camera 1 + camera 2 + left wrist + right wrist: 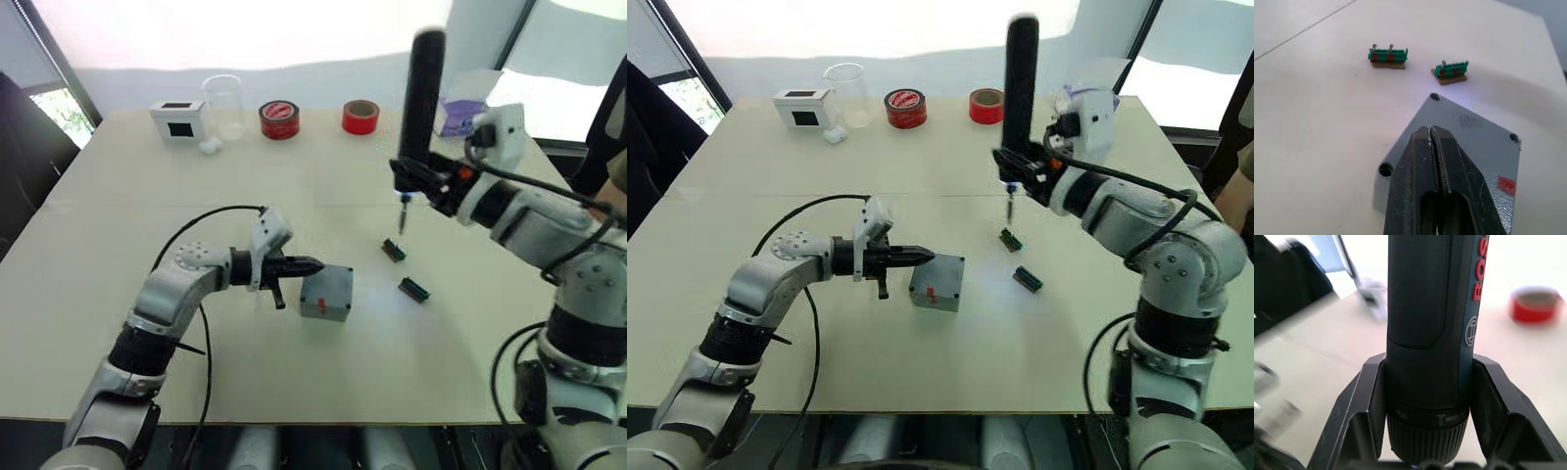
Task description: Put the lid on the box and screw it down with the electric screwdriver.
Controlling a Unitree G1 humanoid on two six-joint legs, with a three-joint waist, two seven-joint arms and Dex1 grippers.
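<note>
Two green screw holders lie on the table near the lidded box. Left jaws, pressed together, hover above the lid; right jaws pinch the electric screwdriver. Next, I think, putting down the screwdriver.

Looks like a lab or office test room set up for robot trials. Wide pale bench under bright windows with dark frames along the far side. Along its back edge, two red tape rolls, a clear plastic beaker, a small white box with a black square face and a purple tissue box. Near the middle, two green terminal blocks with screws.
</note>
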